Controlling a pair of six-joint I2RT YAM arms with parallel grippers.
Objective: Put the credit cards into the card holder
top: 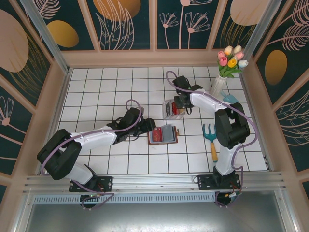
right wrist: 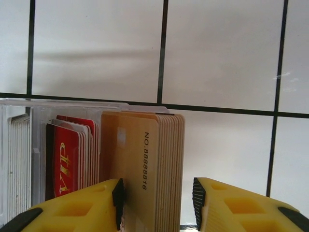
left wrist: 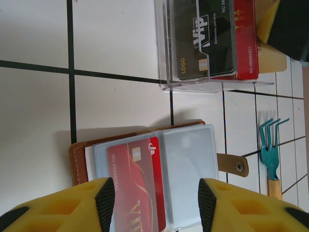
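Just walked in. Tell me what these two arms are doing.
The left gripper hovers open over the opened card holder, where one red card already sits in a clear sleeve. The right gripper, jaws apart, straddles a stack of tan cards standing in the clear tray, with a gap on one side, so nothing is clamped yet.

Open card holder point(top: 163, 135), left gripper point(top: 150, 127) beside it, right gripper point(top: 179, 109) over clear tray point(top: 170, 109)

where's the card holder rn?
Top view: the card holder lies open mid-table, just ahead of the left claw, with the clear tray just beyond it and the garden rake to its right.
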